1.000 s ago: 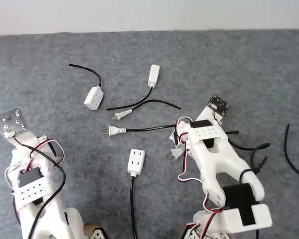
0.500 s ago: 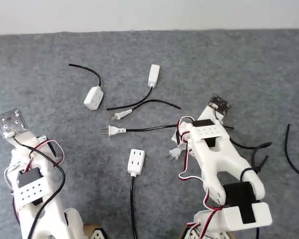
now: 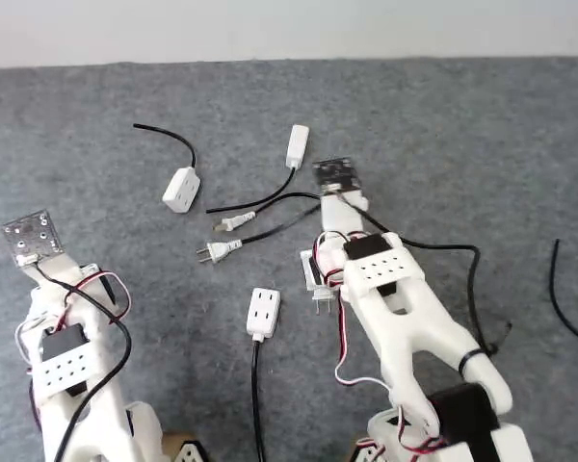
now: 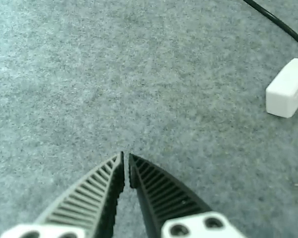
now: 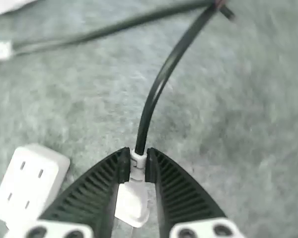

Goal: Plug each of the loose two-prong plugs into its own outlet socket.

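right wrist view, right gripper (image 5: 136, 154) grasping plug (image 5: 132, 199) near outlet (image 5: 27, 181), left gripper (image 4: 126, 158) clenched

You're looking at a counter (image 3: 482, 125) covered in grey carpet (evenly lit), a pale wall (image 3: 289, 29) running behind it.

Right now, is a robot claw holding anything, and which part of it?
The right gripper pinches a white two-prong plug by its body, near where its black cord comes out. The left gripper holds nothing.
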Controlling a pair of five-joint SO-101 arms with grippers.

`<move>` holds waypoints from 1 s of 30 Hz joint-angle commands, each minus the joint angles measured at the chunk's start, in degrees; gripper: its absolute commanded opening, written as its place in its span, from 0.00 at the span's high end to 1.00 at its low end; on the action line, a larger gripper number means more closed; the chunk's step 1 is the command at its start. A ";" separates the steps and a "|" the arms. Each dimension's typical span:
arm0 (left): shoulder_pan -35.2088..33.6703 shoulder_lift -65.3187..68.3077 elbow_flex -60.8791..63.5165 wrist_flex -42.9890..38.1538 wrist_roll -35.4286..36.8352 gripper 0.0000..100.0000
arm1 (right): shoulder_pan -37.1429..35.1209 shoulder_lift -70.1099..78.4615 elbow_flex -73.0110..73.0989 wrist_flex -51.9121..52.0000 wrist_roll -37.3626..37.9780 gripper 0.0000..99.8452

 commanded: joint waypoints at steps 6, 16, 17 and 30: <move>0.35 -0.62 -0.57 -1.32 -0.62 0.98 | 1.98 -2.95 6.95 -0.22 28.04 0.99; 0.35 -0.62 -0.48 -1.32 -0.62 0.98 | 13.76 -2.77 7.65 -1.80 27.08 0.99; 0.35 -0.62 -0.48 -1.32 -0.62 0.98 | 14.11 -2.77 7.65 -1.45 27.78 0.98; 0.35 -0.62 -0.40 -1.32 -0.62 0.98 | 13.49 -3.56 4.40 1.98 33.49 0.87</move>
